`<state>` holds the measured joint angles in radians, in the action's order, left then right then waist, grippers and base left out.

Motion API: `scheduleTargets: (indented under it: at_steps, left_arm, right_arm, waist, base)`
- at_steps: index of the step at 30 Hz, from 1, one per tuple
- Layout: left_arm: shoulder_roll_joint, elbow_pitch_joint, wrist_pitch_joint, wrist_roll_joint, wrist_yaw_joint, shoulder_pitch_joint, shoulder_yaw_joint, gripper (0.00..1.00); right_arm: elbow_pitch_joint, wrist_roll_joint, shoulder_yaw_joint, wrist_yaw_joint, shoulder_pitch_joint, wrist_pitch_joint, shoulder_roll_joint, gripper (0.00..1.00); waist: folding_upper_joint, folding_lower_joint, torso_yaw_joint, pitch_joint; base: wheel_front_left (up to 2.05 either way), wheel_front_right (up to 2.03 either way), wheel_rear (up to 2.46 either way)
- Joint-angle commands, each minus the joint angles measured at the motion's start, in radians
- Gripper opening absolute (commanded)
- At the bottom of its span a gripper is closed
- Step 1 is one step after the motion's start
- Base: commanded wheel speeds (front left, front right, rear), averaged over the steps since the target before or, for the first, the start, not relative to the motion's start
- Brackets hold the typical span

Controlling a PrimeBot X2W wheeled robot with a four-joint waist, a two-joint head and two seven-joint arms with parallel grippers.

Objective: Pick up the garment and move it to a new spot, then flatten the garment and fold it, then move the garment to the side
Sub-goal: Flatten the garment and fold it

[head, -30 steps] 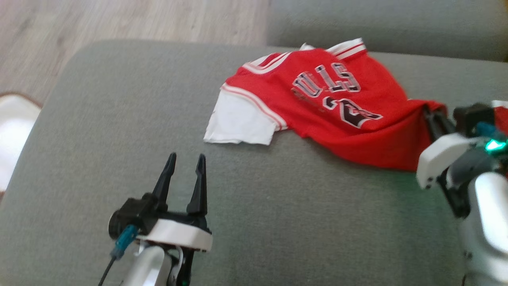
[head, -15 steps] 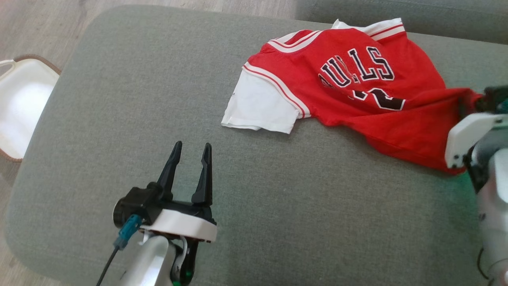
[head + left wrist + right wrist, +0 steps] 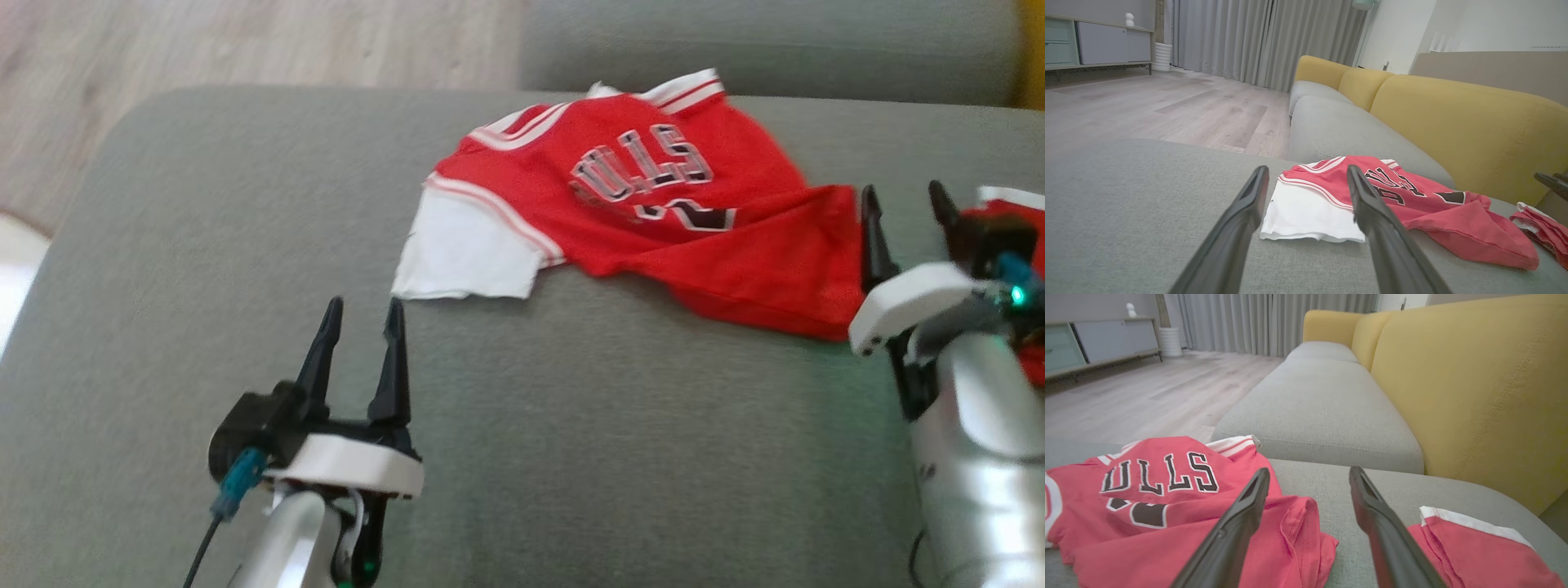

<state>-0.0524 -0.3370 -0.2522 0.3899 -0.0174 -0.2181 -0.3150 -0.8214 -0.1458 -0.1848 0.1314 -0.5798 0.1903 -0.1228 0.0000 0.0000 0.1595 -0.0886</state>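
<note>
A red jersey (image 3: 620, 212) with a white sleeve and black lettering lies crumpled on the grey sofa cushion (image 3: 571, 425); its lower hem is folded back over itself on the right. My right gripper (image 3: 904, 200) stands open just right of that folded hem, nothing between its fingers. In the right wrist view the jersey (image 3: 1147, 490) lies to the left of the open right gripper (image 3: 1309, 475). My left gripper (image 3: 362, 314) is open over bare cushion, short of the white sleeve. In the left wrist view the jersey (image 3: 1412, 196) sits beyond the open left gripper (image 3: 1306, 175).
A second red and white garment (image 3: 1474, 547) lies on the cushion right of my right gripper. A yellow backrest (image 3: 1474, 375) runs along the right, with another grey cushion (image 3: 1323, 404) beyond. Wooden floor (image 3: 245, 41) and a white basket (image 3: 12, 269) lie left.
My right gripper, shut on the jersey's hem before, now stands open and the hem lies folded over the jersey. The head camera has shifted; the left gripper stays open.
</note>
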Motion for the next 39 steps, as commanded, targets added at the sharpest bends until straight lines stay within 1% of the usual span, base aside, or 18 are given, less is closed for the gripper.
scheduleTargets:
  at_steps: [1,3,7,11,14,18,23,31,39]
  left_arm:
    - [-0.01,0.03,-0.01,-0.007,0.003,-0.009,0.043,1.0]
    - [-0.012,0.035,-0.01,-0.005,0.005,0.003,0.061,1.0]
    - [-0.013,0.042,-0.01,-0.008,0.001,0.025,0.08,1.0]
    - [-0.012,0.042,-0.01,-0.014,-0.003,0.04,0.087,1.0]
    - [-0.01,0.04,-0.01,-0.017,-0.004,0.048,0.091,1.0]
    - [-0.008,0.043,-0.01,-0.015,-0.008,0.057,0.097,1.0]
    - [-0.004,0.052,-0.01,-0.01,-0.01,0.061,0.109,1.0]
    - [-0.001,0.055,-0.01,-0.018,-0.016,0.056,0.104,1.0]
    - [0.0,0.045,-0.01,-0.023,-0.023,0.027,0.082,1.0]
  right_arm:
    - [0.053,0.019,0.03,-0.001,0.018,0.021,0.011,1.0]
    - [0.112,0.049,0.043,-0.001,0.067,0.036,0.026,1.0]
    - [0.241,0.111,0.072,-0.001,0.198,0.046,0.053,1.0]
    - [0.359,0.179,0.099,-0.001,0.333,0.025,0.068,1.0]
    - [0.427,0.232,0.126,-0.001,0.421,0.01,0.072,1.0]
    - [0.483,0.296,0.176,-0.001,0.504,0.0,0.072,1.0]
    - [0.516,0.325,0.206,-0.001,0.546,-0.004,0.072,1.0]
    - [0.536,0.315,0.194,-0.001,0.526,-0.02,0.072,1.0]
    - [0.458,0.296,0.171,-0.001,0.414,-0.09,0.073,1.0]
  waist:
    - [0.0,0.0,-0.051,0.039]
    - [0.0,0.0,-0.078,0.052]
    - [0.0,0.0,-0.112,0.072]
    - [0.0,0.0,-0.134,0.084]
    - [0.0,0.0,-0.144,0.093]
    - [0.0,0.0,-0.157,0.098]
    - [0.0,0.0,-0.169,0.1]
    - [0.0,0.0,-0.163,0.09]
    - [0.0,0.0,-0.12,0.034]
  base:
    - [0.0,0.0,0.0]
    - [0.0,0.0,0.0]
    - [0.0,0.0,0.0]
    - [0.0,0.0,0.0]
    - [0.0,0.0,0.0]
    - [0.0,0.0,0.0]
    - [0.0,0.0,0.0]
    - [0.0,0.0,0.0]
    - [0.0,0.0,0.0]
